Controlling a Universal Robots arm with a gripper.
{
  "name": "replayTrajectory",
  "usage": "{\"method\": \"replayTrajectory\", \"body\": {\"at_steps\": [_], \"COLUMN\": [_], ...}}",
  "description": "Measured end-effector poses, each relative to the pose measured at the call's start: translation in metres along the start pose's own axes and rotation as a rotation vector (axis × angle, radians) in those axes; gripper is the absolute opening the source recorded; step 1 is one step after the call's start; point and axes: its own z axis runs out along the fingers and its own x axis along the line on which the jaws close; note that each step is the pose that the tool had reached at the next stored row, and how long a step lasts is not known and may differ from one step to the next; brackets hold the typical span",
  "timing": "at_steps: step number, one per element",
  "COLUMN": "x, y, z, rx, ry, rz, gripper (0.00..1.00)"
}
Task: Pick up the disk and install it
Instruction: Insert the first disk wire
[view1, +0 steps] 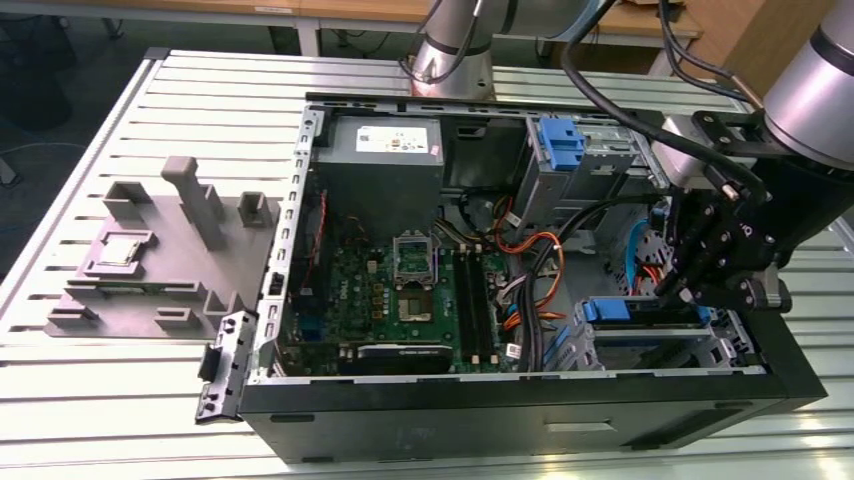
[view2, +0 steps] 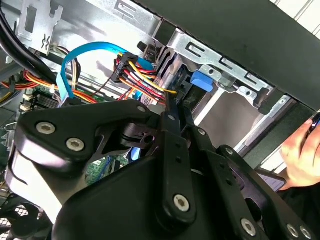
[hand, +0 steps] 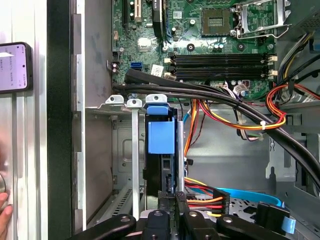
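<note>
1. A big open computer case (view1: 534, 420) sits on a slatted metal table (view1: 160, 400).
2. A green board (view1: 400, 300) lies flat inside the case.
3. A grey metal box (view1: 384, 150) sits at 12 o'clock from the board.
4. A grey holder block (view1: 147, 260) rests at 9 o'clock from the case.
5. Orange wires (view1: 541, 270) curl at 3 o'clock from the board.
6. A phone (hand: 14, 67) lies on the table.

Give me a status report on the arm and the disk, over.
Black gripper down inside the open computer case, at the drive cage. Disk with blue plastic rails standing in its cage slot. Orange and black cables run close by. A person's hand beside the case.
</note>
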Motion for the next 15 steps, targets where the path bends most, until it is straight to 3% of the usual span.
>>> {"method": "replayTrajectory", "body": {"at_steps": [4,5,11,13,15], "x": [0.0001,0.0002,0.0005,0.0005,0.0005], "y": [0.0,0.0001,0.0001,0.0002,0.0001], "z": [-0.0014,-0.0029,-0.0093,-0.0093,-0.0094], "rx": [-0.0001,0.0,-0.0001,-0.0001,-0.0001], "ry": [-0.0012,-0.0014,-0.0048,-0.0049,-0.0049], "rz": [0.0,0.0,0.0,0.0,0.0], "gripper": [0.18,0.25,0.25,0.23,0.11]}}
